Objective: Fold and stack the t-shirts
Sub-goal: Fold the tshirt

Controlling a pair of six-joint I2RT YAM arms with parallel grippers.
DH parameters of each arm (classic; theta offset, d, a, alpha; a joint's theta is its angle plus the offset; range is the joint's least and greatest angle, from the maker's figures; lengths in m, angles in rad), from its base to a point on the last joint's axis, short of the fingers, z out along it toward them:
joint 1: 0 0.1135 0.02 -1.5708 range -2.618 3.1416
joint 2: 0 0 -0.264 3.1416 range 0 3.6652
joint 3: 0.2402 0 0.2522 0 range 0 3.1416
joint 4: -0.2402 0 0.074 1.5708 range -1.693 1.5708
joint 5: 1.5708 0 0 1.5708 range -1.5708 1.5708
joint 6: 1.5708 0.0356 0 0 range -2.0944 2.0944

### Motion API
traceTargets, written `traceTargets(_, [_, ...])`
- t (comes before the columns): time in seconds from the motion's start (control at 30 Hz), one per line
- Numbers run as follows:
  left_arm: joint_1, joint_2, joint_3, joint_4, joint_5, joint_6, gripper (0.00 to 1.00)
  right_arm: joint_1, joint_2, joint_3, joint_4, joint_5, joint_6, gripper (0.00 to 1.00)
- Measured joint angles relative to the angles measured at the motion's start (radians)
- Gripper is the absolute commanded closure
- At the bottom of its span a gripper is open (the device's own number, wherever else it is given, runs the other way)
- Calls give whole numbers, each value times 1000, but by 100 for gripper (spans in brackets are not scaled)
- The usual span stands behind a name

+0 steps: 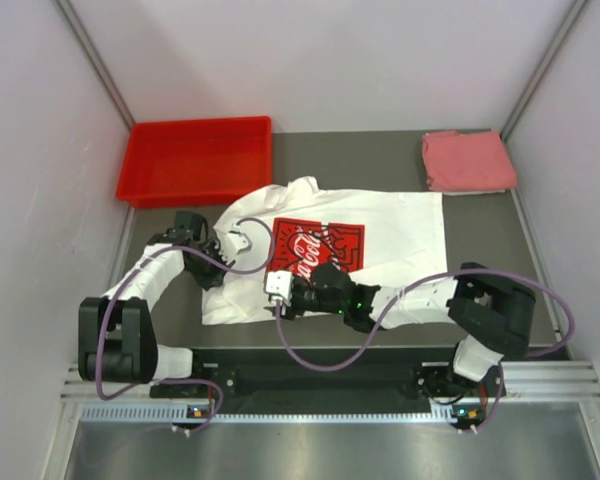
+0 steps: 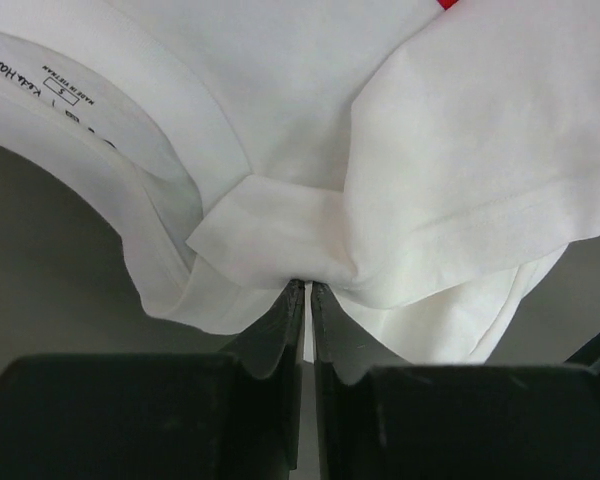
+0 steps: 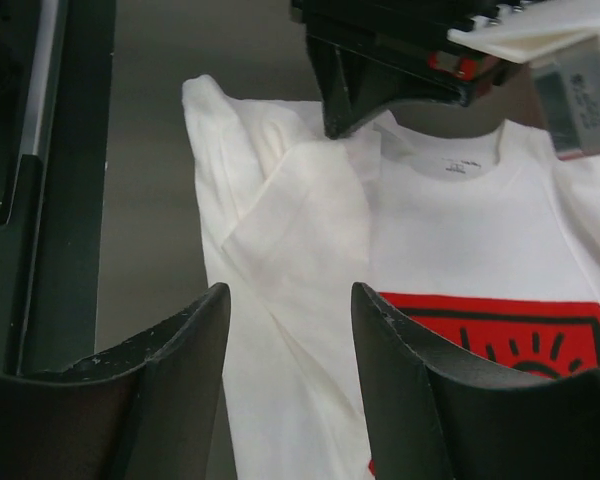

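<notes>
**White shirt part-folded; stacking not begun**

The left gripper [image 2: 307,287] is clamped on a bunched sleeve fold of the white cloth t-shirt with a red rectangular logo [image 1: 400,225]. The right gripper [image 3: 290,300] hovers over the same sleeve side, jaws parted and empty. The shirt lies mostly spread on the grey table [image 1: 350,155]. The pink-red folded square t-shirt [image 1: 467,160] sits in the far right corner, well apart. Judged: folding barely started, stacking outstanding

white shirt [image 1: 395,225], red chest print [image 1: 317,246] with white Coca-Cola script, neck print [image 2: 68,86] inside collar reads "MADE IN" then a word too small to read, boxed size letter unclear, handwritten signature beside it cut off
</notes>
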Motion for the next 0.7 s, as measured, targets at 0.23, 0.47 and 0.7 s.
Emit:
traceTargets(0.23, [0,18,14,-3,28,-29,100,43,137,39,114,-46,-98,52])
traceTargets(0.47, [0,62,41,-8,33,-50,100,71,227,157,81,-43,-150,55])
traceTargets(0.7, [0,62,45,-14,33,-53,100,71,301,230,3,-33,-185,55])
